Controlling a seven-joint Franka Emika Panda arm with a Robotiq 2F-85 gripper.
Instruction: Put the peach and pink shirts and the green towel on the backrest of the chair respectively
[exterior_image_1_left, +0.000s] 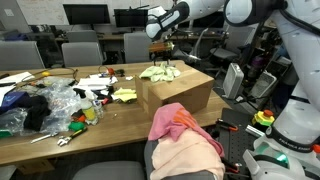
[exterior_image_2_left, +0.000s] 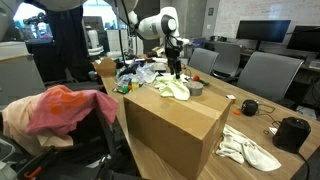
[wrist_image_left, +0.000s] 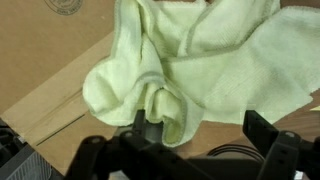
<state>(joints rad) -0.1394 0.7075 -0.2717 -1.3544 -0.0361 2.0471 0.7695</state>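
End effector (exterior_image_1_left: 163, 47) spread wide above the green towel (exterior_image_1_left: 160, 72), holding nothing.
In the wrist view the two fingers (wrist_image_left: 265, 140) stand far apart on either side of a bunched fold of the towel, which lies crumpled on top of a cardboard box (exterior_image_2_left: 170, 130) on the surface (exterior_image_1_left: 60, 140). Whether a finger touches the cloth cannot be told. The pink shirt (exterior_image_1_left: 174, 120) and the peach shirt (exterior_image_1_left: 192, 152) hang over the backrest of the chair (exterior_image_1_left: 112, 171), well apart from the box top.
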